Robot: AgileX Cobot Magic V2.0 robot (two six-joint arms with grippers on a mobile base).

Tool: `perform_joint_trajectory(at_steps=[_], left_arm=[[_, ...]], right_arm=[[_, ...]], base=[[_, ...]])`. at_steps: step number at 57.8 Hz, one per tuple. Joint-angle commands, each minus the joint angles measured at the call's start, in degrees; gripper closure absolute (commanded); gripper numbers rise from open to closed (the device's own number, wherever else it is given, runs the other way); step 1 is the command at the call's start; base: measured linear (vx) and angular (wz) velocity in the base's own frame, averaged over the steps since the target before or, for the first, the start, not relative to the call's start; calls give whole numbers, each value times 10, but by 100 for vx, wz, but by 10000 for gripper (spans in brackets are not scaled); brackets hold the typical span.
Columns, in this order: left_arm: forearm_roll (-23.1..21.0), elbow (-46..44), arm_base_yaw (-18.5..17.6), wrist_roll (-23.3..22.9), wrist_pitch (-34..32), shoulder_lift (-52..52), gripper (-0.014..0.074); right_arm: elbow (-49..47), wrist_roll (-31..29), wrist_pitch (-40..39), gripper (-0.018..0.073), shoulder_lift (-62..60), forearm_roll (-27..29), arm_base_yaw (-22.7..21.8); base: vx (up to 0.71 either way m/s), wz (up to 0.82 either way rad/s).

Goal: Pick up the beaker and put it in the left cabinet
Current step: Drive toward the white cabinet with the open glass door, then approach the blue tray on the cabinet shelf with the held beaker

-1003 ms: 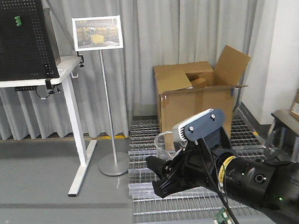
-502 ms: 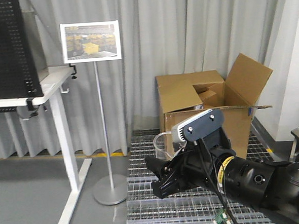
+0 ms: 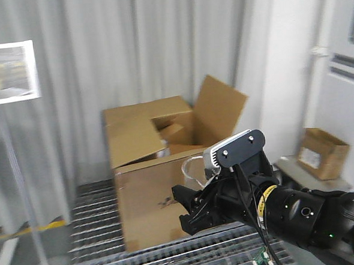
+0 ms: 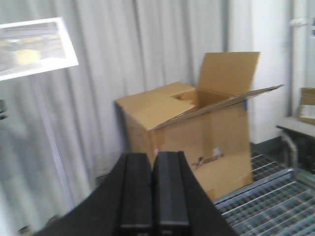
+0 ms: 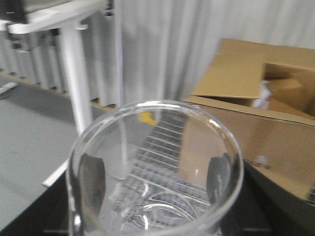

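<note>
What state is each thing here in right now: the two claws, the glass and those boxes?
Beaker: held, looks empty.
Right gripper: shut on the beaker.
Left gripper: shut, holding nothing.
Big cardboard box: top flaps open.
Small box: looks closed, too blurred to be sure.

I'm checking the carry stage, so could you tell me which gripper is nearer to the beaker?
Right. The right gripper clamps the beaker between its fingers. The left gripper is shut and empty; its wrist view shows a cardboard box but no beaker.
</note>
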Motion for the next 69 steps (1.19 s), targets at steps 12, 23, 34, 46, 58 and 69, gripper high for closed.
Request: perform_joint_trajectory(at_steps=[12,23,34,46,58,69], left_arm=[[-2,9,0,-2,-43,-11,595],[-2,9,0,-2,-43,-11,595],[-2,9,0,-2,-43,-11,595],[-2,9,0,-2,-43,-11,595],[-2,9,0,-2,-43,-11,595],[-2,9,0,-2,-43,-11,595]], right_arm=[[-17,0,-41,568,-20,5,-3],[-17,0,-41,568,-20,5,-3],[-17,0,-41,568,-20,5,-3],[-17,0,-41,568,-20,5,-3],[-17,0,-41,568,-20,5,-3],[-17,0,-41,568,-20,5,-3]], base=[[34,-75],[29,-76],[25,-71],[22,-67],[19,-64],[17,-64]])
